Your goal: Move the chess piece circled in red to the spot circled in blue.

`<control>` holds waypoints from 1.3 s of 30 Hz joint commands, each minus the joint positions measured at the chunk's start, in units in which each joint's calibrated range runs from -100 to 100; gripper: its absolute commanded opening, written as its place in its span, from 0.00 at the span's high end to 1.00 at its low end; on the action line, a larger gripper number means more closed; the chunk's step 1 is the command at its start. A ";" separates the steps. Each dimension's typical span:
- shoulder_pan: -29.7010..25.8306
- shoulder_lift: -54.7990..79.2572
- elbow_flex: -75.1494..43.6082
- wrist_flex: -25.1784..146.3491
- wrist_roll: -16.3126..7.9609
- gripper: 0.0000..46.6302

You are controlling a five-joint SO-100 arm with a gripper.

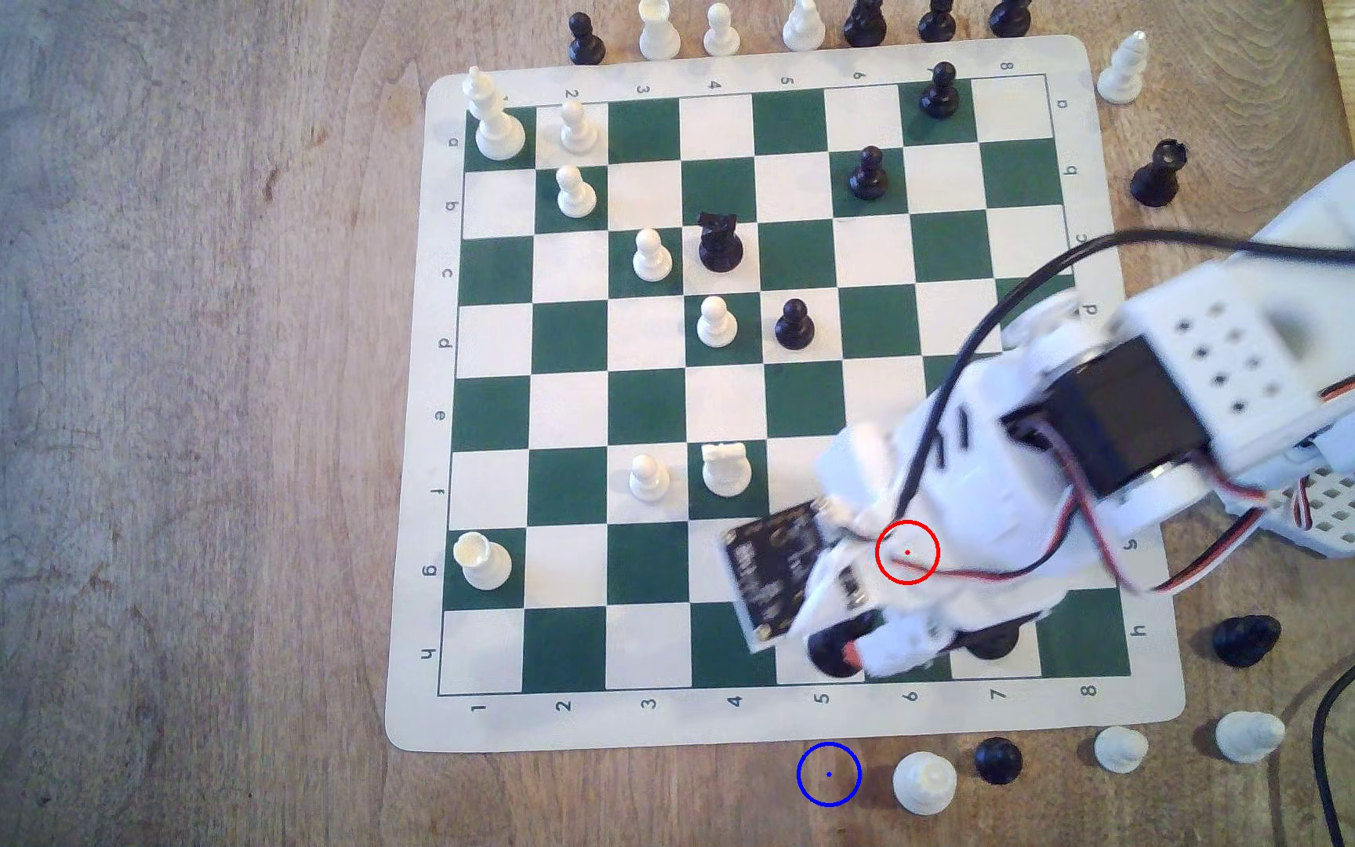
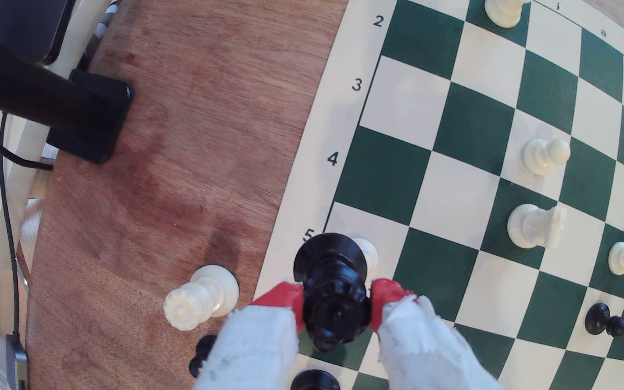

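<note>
We see our hand (image 2: 336,307) clamped on the chess piece (image 2: 335,300), its red fingertips (image 2: 284,300) either side of the head.

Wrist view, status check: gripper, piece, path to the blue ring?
Gripper shut on the chess piece, near board edge by file 5. The spot bare, not reached. White piece stands close beside it.

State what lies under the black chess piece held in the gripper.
Under the black chess piece, clamped between the gripper's red fingertips, lies the board's edge by the 5 mark. A white piece peeks from behind its base. The square beneath is covered.
</note>
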State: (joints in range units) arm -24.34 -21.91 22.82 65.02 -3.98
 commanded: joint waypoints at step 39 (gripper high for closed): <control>-7.85 23.86 -16.56 -5.97 0.68 0.99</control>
State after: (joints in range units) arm -31.93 2.81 11.34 60.08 -3.59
